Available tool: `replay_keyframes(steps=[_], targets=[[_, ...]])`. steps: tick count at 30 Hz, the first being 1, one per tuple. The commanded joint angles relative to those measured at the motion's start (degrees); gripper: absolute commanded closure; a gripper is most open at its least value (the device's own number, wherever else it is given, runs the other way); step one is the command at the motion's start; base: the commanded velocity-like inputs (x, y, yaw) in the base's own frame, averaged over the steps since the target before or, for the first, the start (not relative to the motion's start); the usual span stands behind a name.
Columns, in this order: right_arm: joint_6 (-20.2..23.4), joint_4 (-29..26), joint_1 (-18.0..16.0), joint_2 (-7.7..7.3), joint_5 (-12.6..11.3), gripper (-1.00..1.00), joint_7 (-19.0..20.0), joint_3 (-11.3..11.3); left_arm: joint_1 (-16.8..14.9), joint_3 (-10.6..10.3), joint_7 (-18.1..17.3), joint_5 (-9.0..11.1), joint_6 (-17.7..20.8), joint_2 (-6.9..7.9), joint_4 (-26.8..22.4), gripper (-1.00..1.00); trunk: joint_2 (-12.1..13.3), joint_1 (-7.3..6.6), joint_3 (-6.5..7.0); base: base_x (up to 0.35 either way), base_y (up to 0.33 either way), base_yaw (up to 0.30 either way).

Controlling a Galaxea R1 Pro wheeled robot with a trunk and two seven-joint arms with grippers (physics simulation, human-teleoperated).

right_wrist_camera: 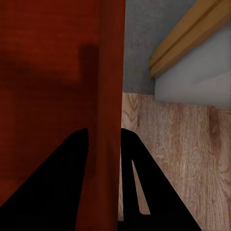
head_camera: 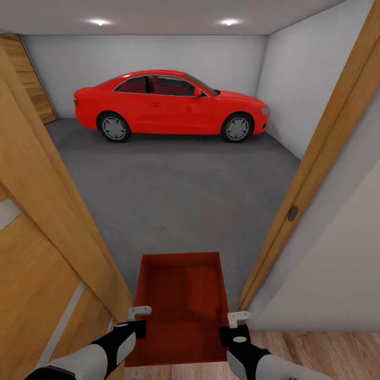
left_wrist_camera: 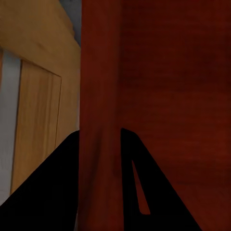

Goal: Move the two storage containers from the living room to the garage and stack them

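One orange-red storage container (head_camera: 180,306) hangs low in the head view, carried level between both arms in a doorway. My left gripper (head_camera: 138,320) is shut on its left wall (left_wrist_camera: 98,110), and my right gripper (head_camera: 236,326) is shut on its right wall (right_wrist_camera: 109,96). Each wrist view shows the thin red wall pinched between two dark fingers. Ahead lies the garage, with its dark grey floor (head_camera: 179,195) and pale grey walls. Light wood-plank flooring (right_wrist_camera: 173,159) is under the container's right side.
A red car (head_camera: 169,105) is parked across the far end of the garage. An open wooden door (head_camera: 37,221) stands close on the left, and the wooden door frame (head_camera: 316,158) rises on the right. A wooden-slat door (head_camera: 31,79) is at the far left.
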Motion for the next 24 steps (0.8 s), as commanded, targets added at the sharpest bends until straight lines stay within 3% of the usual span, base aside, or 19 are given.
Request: replay_keyframes(steps=[1, 19, 24], targets=[[-1.2, 0.1, 0.0, -0.15, 0.4, 1.00, -0.8, -0.9, 0.0, 4.2, 0.8, 2.0, 0.5, 0.61, 0.0, 1.00, -0.1, 0.01, -0.08, 0.000, 0.001, 0.000], [-1.2, 0.1, 0.0, -0.15, 0.4, 1.00, -0.7, -0.9, 0.0, 4.2, 0.7, 2.0, 0.5, 0.67, 0.0, 1.00, -0.1, 0.01, -0.08, 0.000, 0.000, 0.000], [-1.2, 0.1, 0.0, -0.15, 0.4, 1.00, -0.7, -0.9, 0.0, 4.2, 0.7, 2.0, 0.4, 0.70, 0.0, 1.00, -0.1, 0.01, -0.08, 0.152, 0.000, 0.000]])
